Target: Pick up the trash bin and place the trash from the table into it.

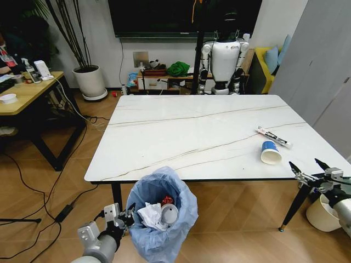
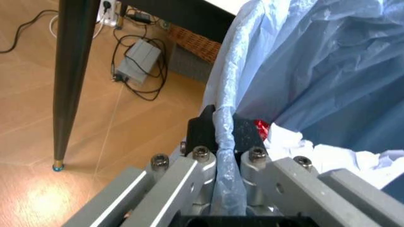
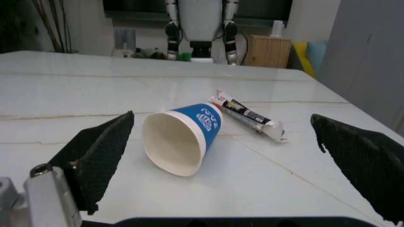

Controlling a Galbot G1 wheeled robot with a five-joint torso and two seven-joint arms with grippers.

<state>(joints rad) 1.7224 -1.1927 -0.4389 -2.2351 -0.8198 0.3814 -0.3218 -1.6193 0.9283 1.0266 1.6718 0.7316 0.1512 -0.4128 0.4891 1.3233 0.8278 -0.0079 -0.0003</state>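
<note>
The trash bin [image 1: 162, 211], lined with a crinkled light-blue bag, hangs just off the near edge of the marble table [image 1: 181, 131]. My left gripper [image 1: 130, 212] is shut on its rim; the left wrist view shows the fingers [image 2: 202, 130] pinching the bag's edge [image 2: 224, 123]. Inside the bin lie a red wrapper [image 2: 260, 126], white tissues [image 2: 303, 149] and a white disc [image 1: 169, 213]. A blue paper cup [image 1: 270, 152] [image 3: 180, 139] lies on its side near the table's right edge, beside a thin white tube [image 1: 273, 137] [image 3: 249, 116]. My right gripper [image 1: 304, 164] hovers open just off that corner, mouth facing the cup.
A yellow wooden desk [image 1: 27, 93] stands at the left and a white plant pot [image 1: 90, 82] behind it. At the far wall is a white humanoid robot [image 1: 224, 57]. A white pail [image 1: 322, 215] sits under my right arm. Cables [image 1: 66, 211] cross the floor by the black table leg [image 2: 69, 80].
</note>
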